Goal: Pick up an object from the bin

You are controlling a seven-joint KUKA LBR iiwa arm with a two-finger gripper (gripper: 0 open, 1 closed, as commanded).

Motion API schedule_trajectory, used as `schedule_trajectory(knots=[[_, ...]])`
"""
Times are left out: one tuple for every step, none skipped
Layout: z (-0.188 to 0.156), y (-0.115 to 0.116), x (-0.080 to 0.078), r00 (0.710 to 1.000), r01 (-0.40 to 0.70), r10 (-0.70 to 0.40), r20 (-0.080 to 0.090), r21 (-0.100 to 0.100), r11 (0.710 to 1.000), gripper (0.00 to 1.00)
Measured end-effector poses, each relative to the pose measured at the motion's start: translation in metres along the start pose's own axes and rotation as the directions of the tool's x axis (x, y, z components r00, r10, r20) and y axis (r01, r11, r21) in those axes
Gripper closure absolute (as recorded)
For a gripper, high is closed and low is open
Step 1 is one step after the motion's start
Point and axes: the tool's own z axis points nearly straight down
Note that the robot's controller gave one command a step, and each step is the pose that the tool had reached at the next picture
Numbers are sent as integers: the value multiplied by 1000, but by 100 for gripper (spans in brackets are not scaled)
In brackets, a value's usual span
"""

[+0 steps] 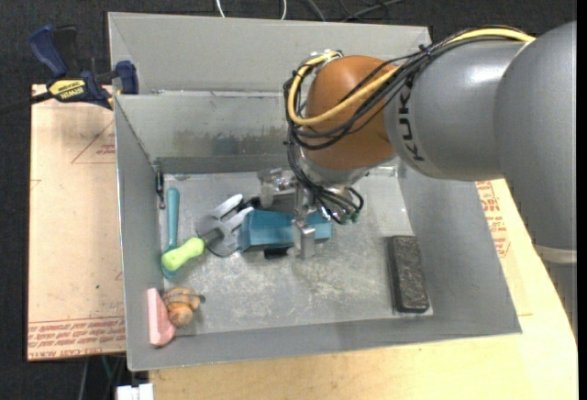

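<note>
My gripper is low in the middle of the bin, under the orange wrist cover. It sits at the right end of a teal-blue boxy thing that lies on the bin floor. Whether it has hold of that thing I cannot tell. A silver-grey metal piece lies against the left end of the blue thing.
A teal tool with another tool's green handle across it lies along the left wall. A pink flat piece with a brown shell-like thing beside it is in the front left corner. A dark grey block lies at the right.
</note>
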Motion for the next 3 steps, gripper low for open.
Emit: schedule_trajectory(knots=[[19, -11, 17, 991, -131, 131, -6, 1, 991, 0], [27, -29, -29, 965, -263, 263, -2, 0, 965, 100], [27, -29, -29, 965, -264, 264, -2, 0, 965, 100]])
